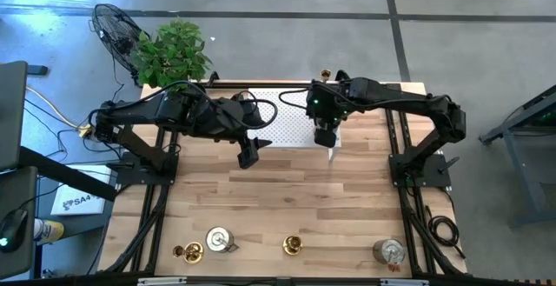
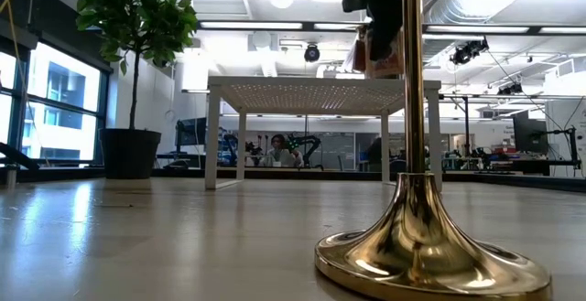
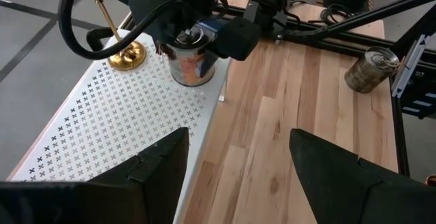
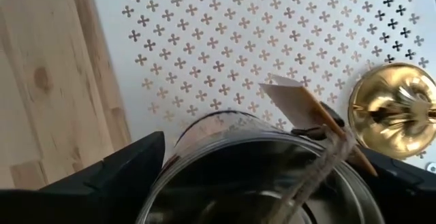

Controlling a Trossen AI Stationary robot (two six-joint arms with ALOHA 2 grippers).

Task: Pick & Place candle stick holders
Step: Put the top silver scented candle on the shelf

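Note:
My right gripper [image 1: 324,136] is shut on a squat silver-grey cylinder [image 3: 191,64] at the near right corner of the white perforated platform [image 1: 282,116]. The cylinder's open top carries twine and a paper tag [image 4: 293,101]. A gold stick [image 3: 126,54] stands by its round base on the platform behind it. My left gripper [image 1: 250,153] is open and empty over the wood by the platform's near edge. Two gold sticks [image 1: 191,251] [image 1: 293,245] and two silver cylinders [image 1: 220,240] [image 1: 389,251] stand along the table's near edge. My right gripper holds the cylinder by its outer wall near the rim [image 4: 170,163], pinched between the two fingers, one on each side. The fingers come from above, pointing down. The cylinder is upright; whether its bottom [image 3: 194,81] rests on the platform or hangs just above it I cannot tell.
The platform stands on legs [image 2: 212,136] above the wood. A potted plant [image 1: 174,51] stands on the table's far left corner, and a fan beyond it. The arms' black frames [image 1: 408,160] flank the table. Bare wood [image 1: 287,199] lies between the platform and the near row.

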